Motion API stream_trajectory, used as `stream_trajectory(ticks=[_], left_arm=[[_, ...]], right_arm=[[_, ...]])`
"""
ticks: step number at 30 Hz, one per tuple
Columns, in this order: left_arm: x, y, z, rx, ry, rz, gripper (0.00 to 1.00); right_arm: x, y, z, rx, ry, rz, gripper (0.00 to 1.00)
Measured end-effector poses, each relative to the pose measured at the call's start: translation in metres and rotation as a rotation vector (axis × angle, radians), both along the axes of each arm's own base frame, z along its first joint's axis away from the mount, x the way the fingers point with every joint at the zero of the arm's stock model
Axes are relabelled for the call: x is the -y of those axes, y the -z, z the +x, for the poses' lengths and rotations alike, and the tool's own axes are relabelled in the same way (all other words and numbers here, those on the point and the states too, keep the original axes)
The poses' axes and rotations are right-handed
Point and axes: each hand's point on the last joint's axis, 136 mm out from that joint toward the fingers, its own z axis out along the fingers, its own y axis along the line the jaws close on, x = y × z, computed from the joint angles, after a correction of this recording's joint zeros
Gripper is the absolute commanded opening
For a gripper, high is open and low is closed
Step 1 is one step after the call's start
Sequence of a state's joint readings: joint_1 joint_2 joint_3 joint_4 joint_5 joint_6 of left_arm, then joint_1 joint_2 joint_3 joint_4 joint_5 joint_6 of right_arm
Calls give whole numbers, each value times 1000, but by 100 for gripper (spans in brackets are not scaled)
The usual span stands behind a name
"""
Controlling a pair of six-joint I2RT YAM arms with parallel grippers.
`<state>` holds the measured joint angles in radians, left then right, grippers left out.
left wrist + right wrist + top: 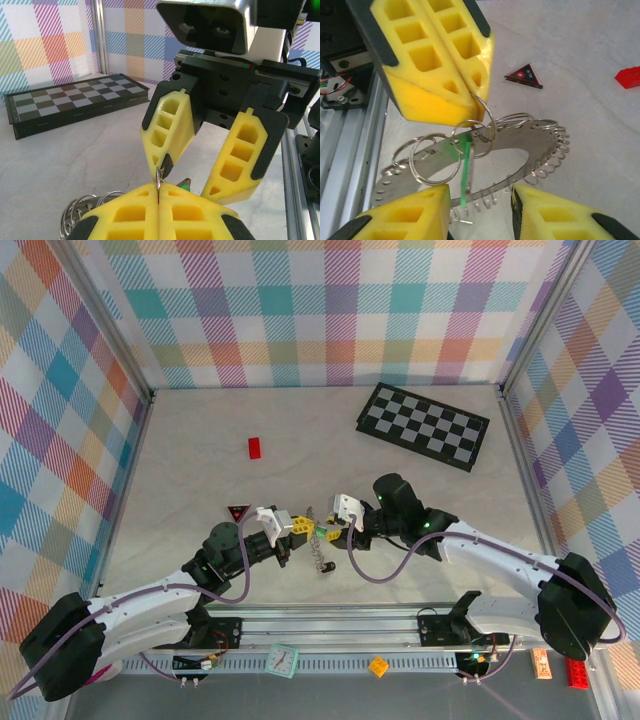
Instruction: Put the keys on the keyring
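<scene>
The left fingers [125, 215] are squeezed tight together, and they pinch one small loop [158, 177] of the keyring [540, 142]. The rest of the keyring hangs down from them, just above the surface [580, 45]. The right fingers [410, 220] are partly open and hold nothing. The green key [464, 175] dangles among the loops, right in front of them. I cannot tell if the key is truly hooked on or only resting there. If it is only resting, a little shake could make it slip off and drop to the surface. The loop is thin, so it could slide out of the left fingers, and then the whole keyring would fall. The two sets of fingers are very close together, so they could bump. If the right fingers close in the wrong spot, they might grab a loop, not the key.
</scene>
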<state>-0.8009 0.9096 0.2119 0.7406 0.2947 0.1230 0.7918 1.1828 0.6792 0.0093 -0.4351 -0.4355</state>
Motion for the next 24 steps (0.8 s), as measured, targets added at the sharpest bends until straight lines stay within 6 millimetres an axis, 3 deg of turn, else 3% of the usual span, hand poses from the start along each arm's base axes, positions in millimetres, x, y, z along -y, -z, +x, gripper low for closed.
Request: stream_trajectory(ticks=[8,17,24], left_arm=[[1,1,1,1,3,-1,0],[2,0,1,3,3,-3,0],[2,-2,-1,9,12,-11,0]], right_arm=[[-5,-1,-2,2,-13,17,32],[-9,2,-4,-6,-35,22,9],[-6,9,-6,-23,-35,-5,3]])
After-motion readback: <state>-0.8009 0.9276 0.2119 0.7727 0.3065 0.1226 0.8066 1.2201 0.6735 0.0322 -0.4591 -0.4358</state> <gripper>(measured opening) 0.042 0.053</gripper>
